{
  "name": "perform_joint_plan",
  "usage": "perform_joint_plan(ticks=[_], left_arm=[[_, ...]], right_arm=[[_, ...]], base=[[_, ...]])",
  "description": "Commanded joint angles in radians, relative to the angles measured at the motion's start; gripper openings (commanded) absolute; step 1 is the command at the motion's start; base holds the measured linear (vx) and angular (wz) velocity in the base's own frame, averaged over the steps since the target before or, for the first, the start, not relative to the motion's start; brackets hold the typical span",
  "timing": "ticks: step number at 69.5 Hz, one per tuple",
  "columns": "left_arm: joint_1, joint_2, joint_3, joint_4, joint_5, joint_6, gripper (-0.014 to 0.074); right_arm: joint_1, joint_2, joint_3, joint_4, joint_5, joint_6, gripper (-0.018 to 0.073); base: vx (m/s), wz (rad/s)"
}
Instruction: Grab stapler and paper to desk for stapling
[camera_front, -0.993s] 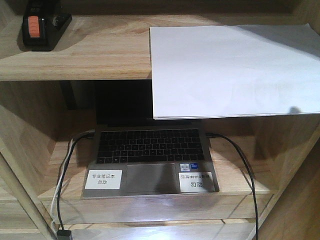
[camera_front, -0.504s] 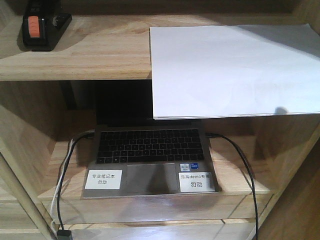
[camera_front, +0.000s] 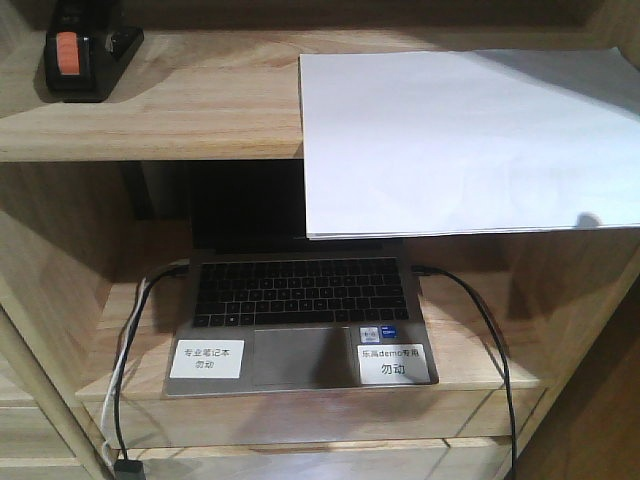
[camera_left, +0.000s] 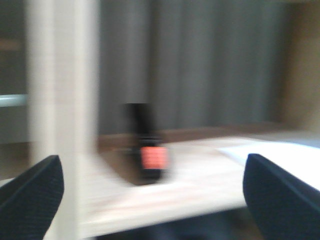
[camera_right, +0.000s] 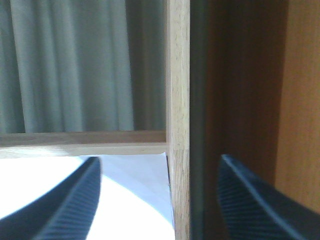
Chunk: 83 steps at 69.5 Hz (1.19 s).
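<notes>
Stapler (camera_front: 85, 55) sits at the far-left end of the shelf (camera_front: 200, 110), at 12 o'clock from the left claw (camera_left: 151, 180), whose jaws gape wide and empty. In that blurred view its long axis runs straight away, orange end nearest. Paper (camera_front: 460, 140) overhangs the shelf edge above a laptop (camera_front: 300, 320). The right claw (camera_right: 159, 160), likewise spread and empty, faces a shelf upright (camera_right: 177, 100) at 12, with the paper at 8 o'clock.

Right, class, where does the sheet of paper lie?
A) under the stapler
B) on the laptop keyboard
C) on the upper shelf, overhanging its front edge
C: the paper lies on the upper shelf, its front part jutting out above the laptop, well apart from the stapler.
</notes>
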Motion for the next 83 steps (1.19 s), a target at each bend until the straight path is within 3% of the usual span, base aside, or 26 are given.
perform_joint_plan(ticks=[1,9,19,28,37,43,51,64,71,83], left_arm=[[-0.093,0.019,-0.026,-0.009,-0.075,0.008,0.0659],[-0.197,0.029,-0.026,-0.009,-0.081,0.030,0.0651],[-0.276,0.069,-0.026,-0.011,-0.127,0.030,0.0632],[-0.297,0.152,-0.029,-0.011,-0.197,0.028,0.0617],[-0.297,0.279,-0.103,0.017,-0.187,0.016,0.0610],[-0.297,0.383,-0.189,0.097,-0.163,-0.050,0.0610],[-0.297,0.515,-0.331,0.273,-0.115,-0.223,0.0608],[-0.297,0.694,-0.560,0.555,0.111,-0.494,0.0608],[-0.297,0.773,-0.669,0.640,0.255,-0.582,0.0608],[-0.297,0.874,-0.802,0.734,0.458,-0.629,0.0608]], right_arm=[[-0.004,0.017,-0.031,0.002,-0.075,-0.006,0.0417],[-0.004,0.017,-0.031,0.002,-0.075,-0.006,0.0397],[-0.004,0.017,-0.031,0.002,-0.075,-0.006,0.0377],[-0.004,0.017,-0.031,0.002,-0.075,-0.006,0.0362],[-0.004,0.017,-0.031,0.002,-0.075,-0.006,0.0353],[-0.004,0.017,-0.031,0.002,-0.075,-0.006,0.0347],[-0.004,0.017,-0.031,0.002,-0.075,-0.006,0.0346],[-0.004,0.017,-0.031,0.002,-0.075,-0.006,0.0346],[-0.004,0.017,-0.031,0.002,-0.075,-0.006,0.0346],[-0.004,0.017,-0.031,0.002,-0.075,-0.006,0.0346]], base=[[0.00,0.00],[0.00,0.00],[0.00,0.00],[0.00,0.00],[0.00,0.00],[0.00,0.00],[0.00,0.00],[0.00,0.00],[0.00,0.00],[0.00,0.00]])
